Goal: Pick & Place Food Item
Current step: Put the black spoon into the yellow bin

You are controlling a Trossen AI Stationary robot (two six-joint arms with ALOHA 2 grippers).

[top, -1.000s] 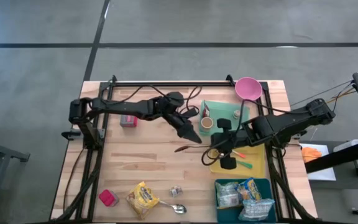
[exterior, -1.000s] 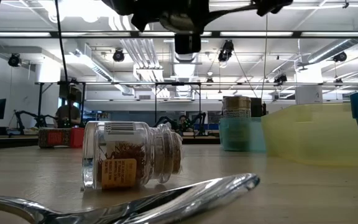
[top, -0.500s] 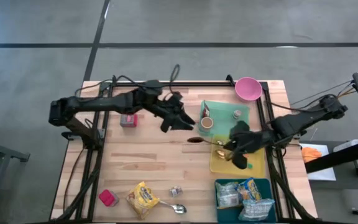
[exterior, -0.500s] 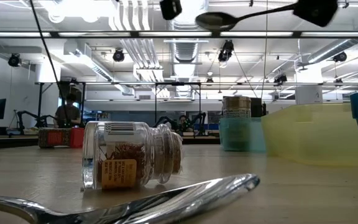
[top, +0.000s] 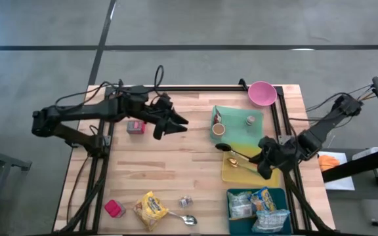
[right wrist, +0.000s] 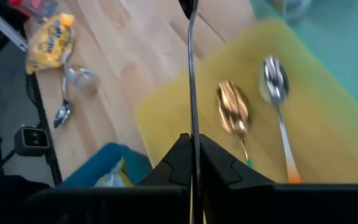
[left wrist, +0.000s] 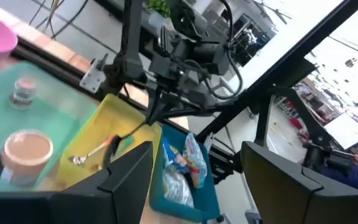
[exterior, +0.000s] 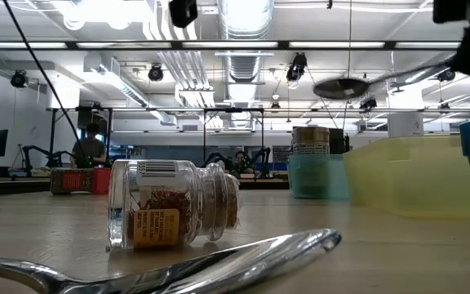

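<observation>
Dark spoon (top: 238,152), the item in hand: its handle is pinched between the closed fingers of the right gripper (top: 264,160), and its bowl reaches out past the edge of the yellow tray (top: 270,176) toward the table's middle, clear of the wood. The right wrist view runs along the handle (right wrist: 192,87) and reveals what the overhead view barely resolves (two spoons lying in the yellow tray): a gold spoon (right wrist: 234,109) and a silver one with an orange handle (right wrist: 275,82). The low view shows the held spoon's bowl (exterior: 341,86) raised well above the tabletop, a height the overhead view cannot give. Behind the yellow tray lies the green tray (top: 236,115) with a capped jar (top: 218,130); the teal bin (top: 232,218) of snack packets sits toward the front. The left gripper (top: 171,123) hangs over bare wood near the red box (top: 135,126), its fingers (left wrist: 129,177) spread wide and empty. A spice jar (exterior: 174,214) lies on its side beside a silver spoon (exterior: 219,263).
</observation>
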